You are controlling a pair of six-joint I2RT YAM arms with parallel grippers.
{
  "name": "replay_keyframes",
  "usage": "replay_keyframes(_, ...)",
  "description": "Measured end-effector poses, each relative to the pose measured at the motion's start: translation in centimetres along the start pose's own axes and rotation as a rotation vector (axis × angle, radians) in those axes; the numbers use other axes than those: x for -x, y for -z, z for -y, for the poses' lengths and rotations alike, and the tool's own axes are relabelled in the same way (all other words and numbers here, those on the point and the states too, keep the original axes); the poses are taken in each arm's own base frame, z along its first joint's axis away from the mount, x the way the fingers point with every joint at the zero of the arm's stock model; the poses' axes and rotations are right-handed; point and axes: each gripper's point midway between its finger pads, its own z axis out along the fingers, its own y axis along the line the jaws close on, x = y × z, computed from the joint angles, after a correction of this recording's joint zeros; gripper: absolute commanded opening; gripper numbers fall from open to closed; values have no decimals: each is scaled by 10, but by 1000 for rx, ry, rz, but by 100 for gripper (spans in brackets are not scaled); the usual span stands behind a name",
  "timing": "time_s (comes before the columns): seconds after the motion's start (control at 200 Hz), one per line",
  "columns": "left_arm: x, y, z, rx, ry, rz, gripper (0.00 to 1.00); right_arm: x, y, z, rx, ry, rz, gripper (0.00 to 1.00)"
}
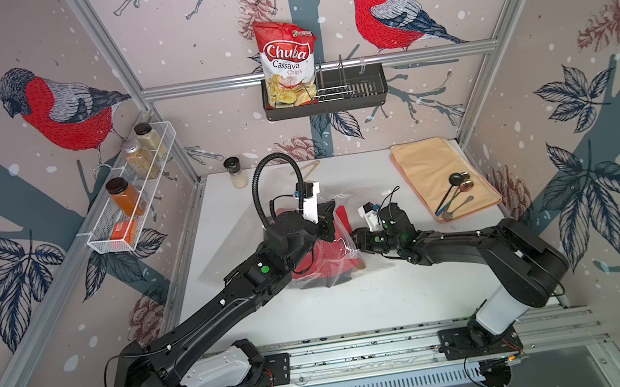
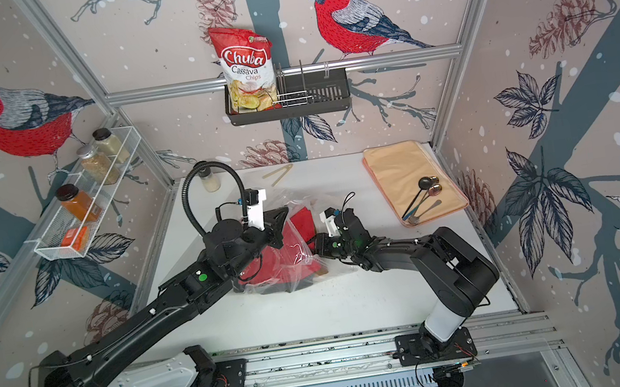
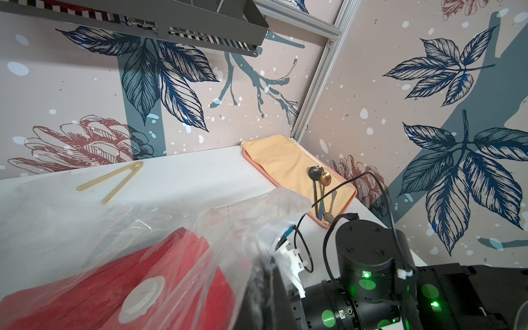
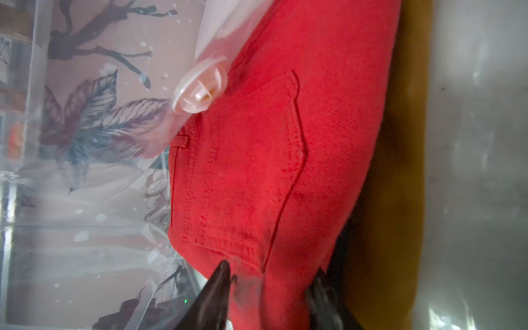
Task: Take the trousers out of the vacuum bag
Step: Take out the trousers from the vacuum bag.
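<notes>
Three trousers [image 1: 321, 260], red [image 4: 257, 171], black [image 4: 350, 243] and mustard [image 4: 400, 171], lie in one bag [image 3: 243, 211]. The left wrist view shows only red, the right wrist view all three. Left jaws pinch the bag; right jaws stand apart astride red.

Red trousers [image 4: 257, 171] and mustard trousers [image 4: 400, 171], a clear bag [image 3: 160, 217] (its valve [image 3: 142, 297] white), peach mat [image 1: 431, 170], white desk [image 1: 315, 307], bird-patterned walls [image 1: 198, 34].

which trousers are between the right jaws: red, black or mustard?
The red trousers: their folded edge sits between the right gripper jaws. The mustard-brown pair lies beside them, outside the jaws. The black pair is hard to make out there.
</notes>
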Motion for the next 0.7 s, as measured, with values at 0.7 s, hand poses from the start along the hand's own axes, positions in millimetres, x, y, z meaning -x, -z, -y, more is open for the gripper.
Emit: replay_keyframes(0.7, -5, 1, -3, 8, -1, -5, 0, -3, -7, -19, 33, 19, -37, 6)
